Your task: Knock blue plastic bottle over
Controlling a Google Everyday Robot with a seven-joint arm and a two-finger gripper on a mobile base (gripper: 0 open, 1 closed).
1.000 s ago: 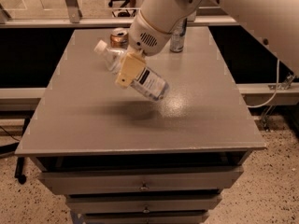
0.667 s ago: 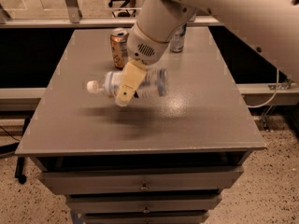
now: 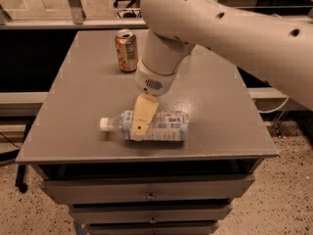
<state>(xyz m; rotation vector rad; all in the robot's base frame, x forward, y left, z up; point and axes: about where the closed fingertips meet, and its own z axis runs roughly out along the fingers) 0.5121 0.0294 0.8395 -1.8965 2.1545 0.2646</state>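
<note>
The blue plastic bottle (image 3: 168, 126), clear with a white cap and a blue-and-white label, lies on its side near the front edge of the grey table (image 3: 83, 97), with its cap pointing left. My gripper (image 3: 139, 126) reaches down from the big white arm and straddles the bottle's middle. One cream finger (image 3: 145, 112) lies across the bottle's near side; the other is hidden behind it. The gripper is open around the bottle.
A copper-orange can (image 3: 126, 50) stands upright at the back left of the table. The white arm (image 3: 220, 28) covers the back right. Drawers (image 3: 151, 192) sit under the tabletop. A railing runs behind the table, and the floor lies to either side.
The bottle was held tilted above the table. It has come down and forward with the gripper and now lies flat on its side by the front edge.
</note>
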